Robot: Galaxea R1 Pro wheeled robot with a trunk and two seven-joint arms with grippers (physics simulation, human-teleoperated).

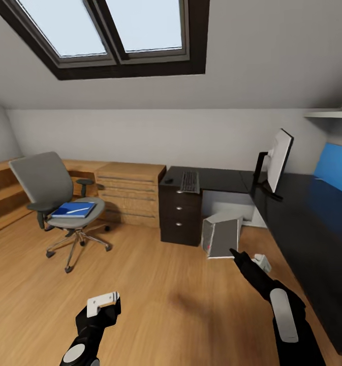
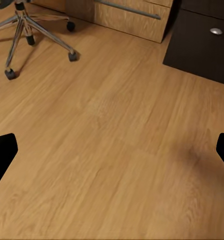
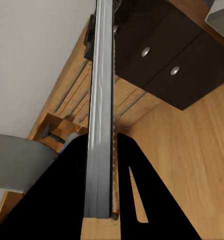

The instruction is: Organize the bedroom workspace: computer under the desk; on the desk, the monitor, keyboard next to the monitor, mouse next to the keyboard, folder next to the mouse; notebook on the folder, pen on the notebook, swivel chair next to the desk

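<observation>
Right wrist view: right pincer (image 3: 101, 139) clamps the computer (image 3: 102, 75) by its thin edge. It looks heavy, stiff and likely to slip. Left pincer (image 2: 112, 145) gapes.

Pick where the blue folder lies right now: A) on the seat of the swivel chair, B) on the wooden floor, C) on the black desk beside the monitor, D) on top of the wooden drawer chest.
A: the head view shows the blue folder lying flat on the seat of the swivel chair, away from the desk.
</observation>
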